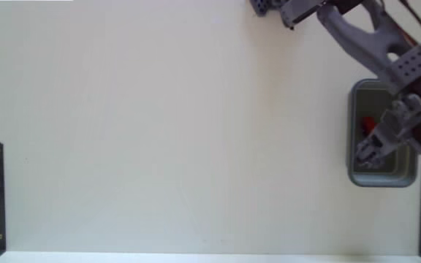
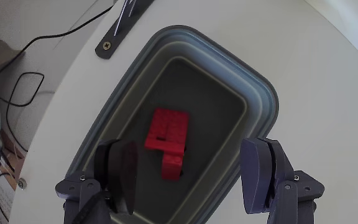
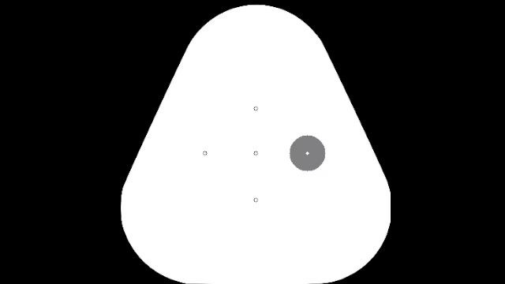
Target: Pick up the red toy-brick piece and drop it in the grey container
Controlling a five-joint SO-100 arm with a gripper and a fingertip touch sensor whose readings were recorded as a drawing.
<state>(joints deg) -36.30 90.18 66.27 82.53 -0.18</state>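
Wrist view: we see the small bright red plastic toy-brick piece (image 2: 167, 142) lying on the floor of the dark grey rectangular plastic tub (image 2: 263, 102), apart from its walls. The gripper (image 2: 191, 177) hangs above it, jaws spread wide and empty. Fixed view: at the white surface's (image 1: 167, 131) right edge, the grey arm (image 1: 371, 40) covers much of the tub (image 1: 357, 175); only a sliver of red (image 1: 367, 123) shows, and the gripper (image 1: 366, 155) is hard to resolve.

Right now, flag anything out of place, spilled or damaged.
Nothing stands out. The red brick lies inside the grey tub, whole, and the tool hangs open above it. The table shows no spill.
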